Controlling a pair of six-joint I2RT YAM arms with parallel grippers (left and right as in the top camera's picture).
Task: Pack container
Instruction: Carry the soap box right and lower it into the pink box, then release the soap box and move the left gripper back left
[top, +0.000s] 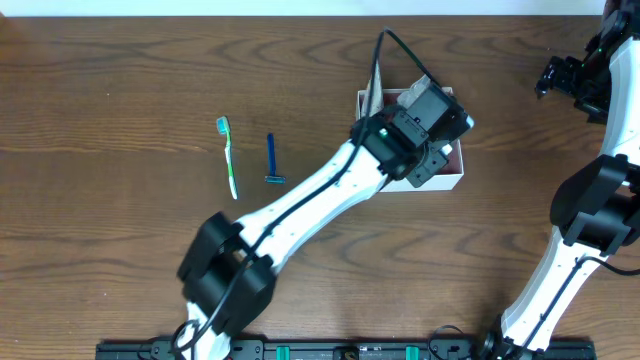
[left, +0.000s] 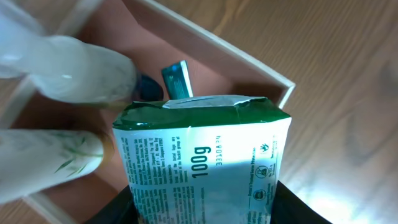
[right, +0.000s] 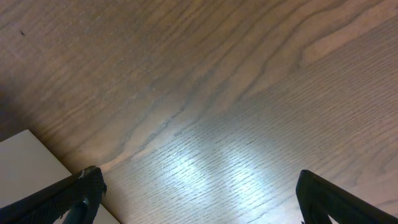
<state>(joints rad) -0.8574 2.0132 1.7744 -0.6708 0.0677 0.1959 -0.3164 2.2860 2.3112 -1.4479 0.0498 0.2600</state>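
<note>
The container (top: 452, 180) is a shallow white-walled box with a pink-brown inside, at the table's centre right; my left arm covers most of it. In the left wrist view my left gripper (left: 205, 205) is shut on a green and white packet (left: 202, 155) marked 100g, held over the container's floor (left: 186, 43). Two pale tubes (left: 68, 74) and a small teal item (left: 176, 79) lie inside. A green toothbrush (top: 228, 155) and a blue razor (top: 271, 158) lie on the table to the left. My right gripper (right: 196, 193) is open and empty at the far right.
The wooden table (top: 120, 90) stretches to the left of the container. The right arm's body (top: 590, 210) stands along the right edge. A white flat edge (right: 25, 168) shows at the lower left of the right wrist view.
</note>
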